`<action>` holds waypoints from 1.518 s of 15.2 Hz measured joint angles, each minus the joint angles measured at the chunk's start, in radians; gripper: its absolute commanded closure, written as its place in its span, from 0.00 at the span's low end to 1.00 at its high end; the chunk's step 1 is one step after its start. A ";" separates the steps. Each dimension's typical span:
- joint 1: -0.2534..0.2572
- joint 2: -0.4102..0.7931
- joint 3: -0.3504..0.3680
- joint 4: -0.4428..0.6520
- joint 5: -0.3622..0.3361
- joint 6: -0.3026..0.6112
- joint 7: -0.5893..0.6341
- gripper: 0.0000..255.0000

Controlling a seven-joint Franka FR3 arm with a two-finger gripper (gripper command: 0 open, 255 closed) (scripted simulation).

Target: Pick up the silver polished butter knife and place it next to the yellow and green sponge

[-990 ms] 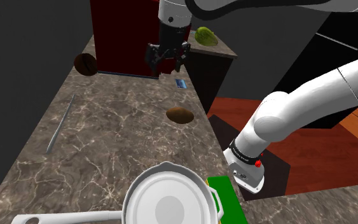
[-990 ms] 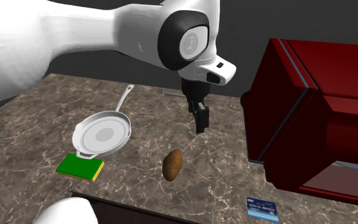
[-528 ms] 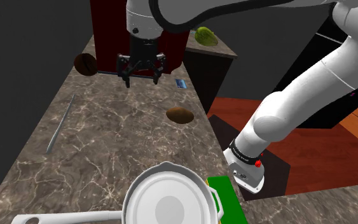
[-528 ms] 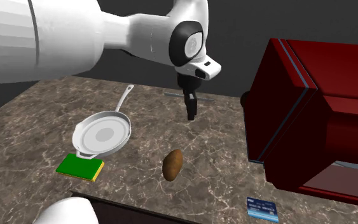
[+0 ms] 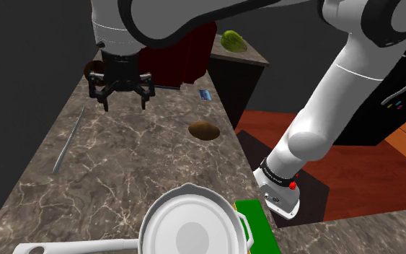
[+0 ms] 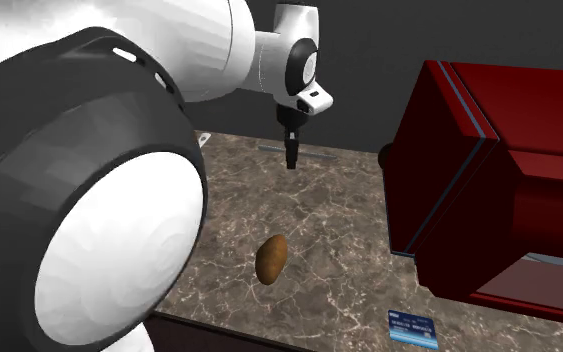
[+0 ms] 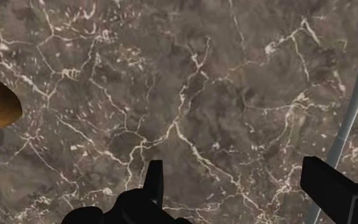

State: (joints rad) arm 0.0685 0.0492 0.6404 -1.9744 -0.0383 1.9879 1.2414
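Observation:
The butter knife (image 5: 68, 141) is a thin grey strip lying flat on the marble counter, near its edge at the shoulder view's left. My gripper (image 5: 125, 103) hangs open above the counter, to the right of the knife's far end and well clear of it. In the second exterior view the gripper (image 6: 291, 160) points down just in front of the knife (image 6: 314, 153). In the wrist view the fingers (image 7: 153, 181) stand wide apart over bare marble, and the knife (image 7: 355, 102) runs beneath the right finger. The sponge (image 5: 257, 222) shows its green top at the counter's near right, beside the pan.
A brown potato (image 5: 204, 130) lies mid-counter. A white frying pan (image 5: 190, 231) sits at the near end. A dark red box (image 6: 489, 200) stands at the far end, a brown round thing (image 5: 93, 70) beside it. A small blue card (image 5: 205, 94) lies near the right edge.
The arm has swung toward the shoulder view's left, carrying the open gripper from the red box toward the knife. In the second exterior view the arm now hides the pan and sponge.

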 measured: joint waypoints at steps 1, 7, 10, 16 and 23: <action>0.011 0.049 0.005 0.035 -0.026 0.006 0.042 0.00; 0.127 0.315 -0.006 0.290 -0.158 -0.024 0.256 0.00; 0.199 0.452 -0.034 0.439 -0.210 -0.045 0.333 0.00; 0.245 0.546 -0.059 0.511 -0.245 -0.024 0.375 0.00; 0.246 0.560 -0.065 0.482 -0.254 0.016 0.383 0.00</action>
State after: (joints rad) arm 0.3145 0.6088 0.5758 -1.4927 -0.2922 2.0041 1.6242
